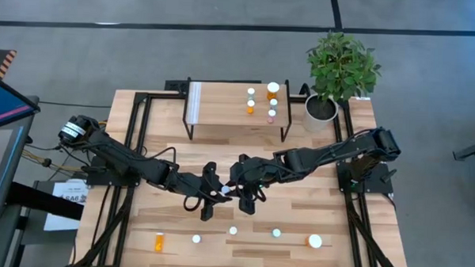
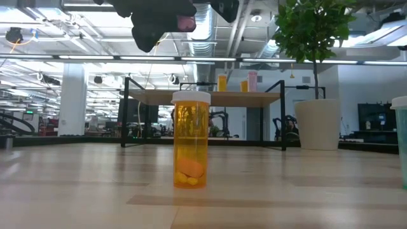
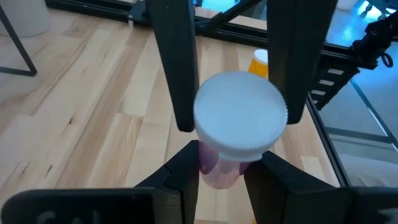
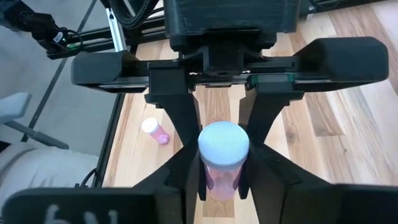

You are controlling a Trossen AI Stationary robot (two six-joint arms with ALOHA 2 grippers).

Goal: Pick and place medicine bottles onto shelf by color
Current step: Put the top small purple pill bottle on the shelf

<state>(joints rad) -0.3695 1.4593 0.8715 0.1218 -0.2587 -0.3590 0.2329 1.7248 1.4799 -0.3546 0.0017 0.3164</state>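
A pink bottle [image 3: 219, 169] with a white cap [image 3: 240, 116] is held upright in the air over the table's middle, between both grippers. My left gripper [image 1: 214, 193] and my right gripper [image 1: 240, 189] meet there, each shut on it. In the low view the pink bottle [image 2: 186, 23] shows high up among the dark fingers. The shelf [image 1: 222, 106] stands at the far side and carries several bottles at its right end, among them a larger orange one [image 1: 273, 90] and a pink one [image 1: 271, 116]. My left gripper pinches the pink body just under the cap [image 3: 208, 167] between its two fingers, one on each side. The bottle is upright, cap up, lifted clear of the table. My right gripper has its two fingers [image 3: 180, 74] on opposite sides of the bottle at the cap's rim [image 4: 206, 163], coming from the side opposite my left gripper. In its own wrist view the fingers hide the exact place of touch.
An orange bottle [image 2: 191, 149] stands near the front edge. Other bottles sit along the near side: an orange one lying down [image 1: 158, 242], small ones [image 1: 196, 239] [image 1: 233, 230] [image 1: 277, 232] and a larger one [image 1: 314, 242]. A potted plant [image 1: 321, 109] stands right of the shelf.
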